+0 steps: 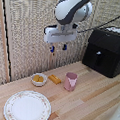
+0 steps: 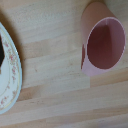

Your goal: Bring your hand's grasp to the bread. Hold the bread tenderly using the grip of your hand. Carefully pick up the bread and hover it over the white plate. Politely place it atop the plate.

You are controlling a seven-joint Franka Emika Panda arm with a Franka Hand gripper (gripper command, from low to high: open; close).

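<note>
The bread (image 1: 54, 79) is a small golden-brown oblong lying on the wooden table between a small white bowl and a pink cup. The white plate (image 1: 27, 106) with a faint floral rim lies in front of it, toward the exterior view's left; its rim also shows in the wrist view (image 2: 11, 75). My gripper (image 1: 58, 47) hangs high above the bread, blue-tipped fingers apart and empty. The bread and my fingers are out of the wrist view.
A small white bowl (image 1: 39, 79) with orange food stands beside the bread. A pink cup (image 1: 70, 81) stands on its other side and fills part of the wrist view (image 2: 102, 42). A black appliance (image 1: 104, 50) stands at the back right.
</note>
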